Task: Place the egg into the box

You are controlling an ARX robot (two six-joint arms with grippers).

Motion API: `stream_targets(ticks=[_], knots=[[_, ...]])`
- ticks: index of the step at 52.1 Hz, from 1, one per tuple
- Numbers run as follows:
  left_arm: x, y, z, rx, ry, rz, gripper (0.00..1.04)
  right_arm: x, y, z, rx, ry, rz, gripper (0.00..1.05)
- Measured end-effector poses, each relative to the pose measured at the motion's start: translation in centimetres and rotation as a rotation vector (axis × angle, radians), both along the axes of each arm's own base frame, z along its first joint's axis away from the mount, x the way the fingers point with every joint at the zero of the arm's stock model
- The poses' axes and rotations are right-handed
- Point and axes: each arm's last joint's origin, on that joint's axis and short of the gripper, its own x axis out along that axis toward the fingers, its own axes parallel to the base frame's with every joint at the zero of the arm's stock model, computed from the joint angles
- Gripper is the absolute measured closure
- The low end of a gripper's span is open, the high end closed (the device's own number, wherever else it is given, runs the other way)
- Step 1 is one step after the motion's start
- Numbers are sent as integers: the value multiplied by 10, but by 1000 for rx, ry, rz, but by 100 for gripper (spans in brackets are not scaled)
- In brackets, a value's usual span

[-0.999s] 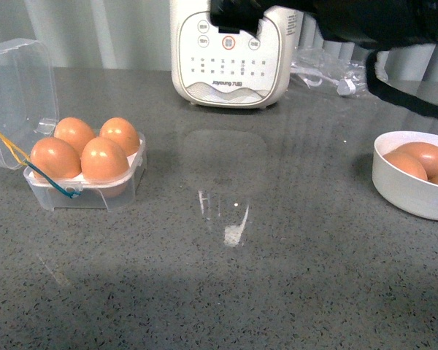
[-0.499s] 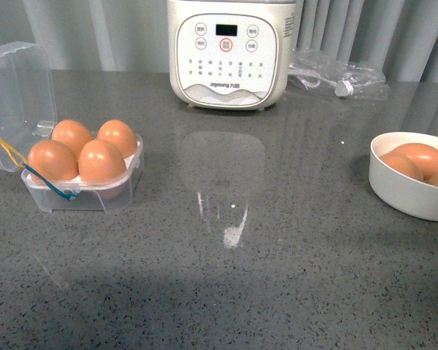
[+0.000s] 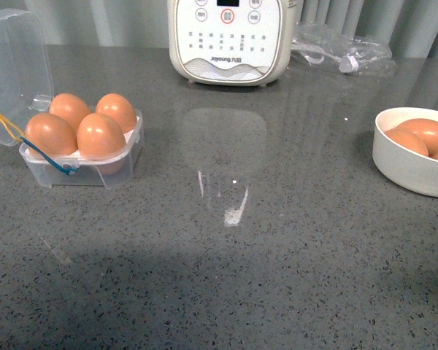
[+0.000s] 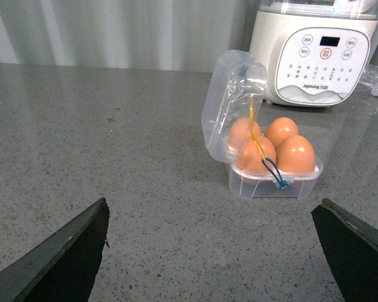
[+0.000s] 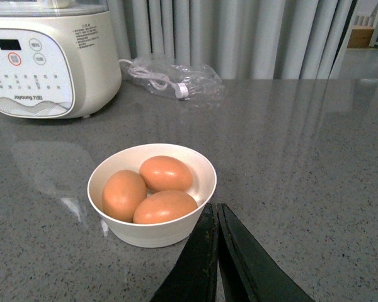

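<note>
Front view: grey countertop [image 3: 277, 277], curtain [image 3: 416, 25]. Left end effector [image 4: 213, 207] spread; right end effector [image 5: 217, 209] closed.

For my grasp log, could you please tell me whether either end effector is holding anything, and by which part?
Nothing is held. The left end effector is open and empty; the right end effector is shut on nothing.

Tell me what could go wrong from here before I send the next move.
All four cells of the small clear plastic egg box already hold orange-brown eggs; another would have no seat and might roll off.
The right end effector is shut near the round white bowl; reaching in shut could knock it or the three eggs inside.
</note>
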Motion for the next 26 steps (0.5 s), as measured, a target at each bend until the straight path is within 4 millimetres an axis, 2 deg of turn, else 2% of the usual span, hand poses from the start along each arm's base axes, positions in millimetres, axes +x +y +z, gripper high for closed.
stream_targets(ticks=[10, 26], knots=[[0, 0, 0, 0, 0, 0, 7, -12, -9, -12, 1, 0, -19, 101], [0, 0, 0, 0, 0, 0, 7, -25, -9, -7, 1, -15, -16, 101]])
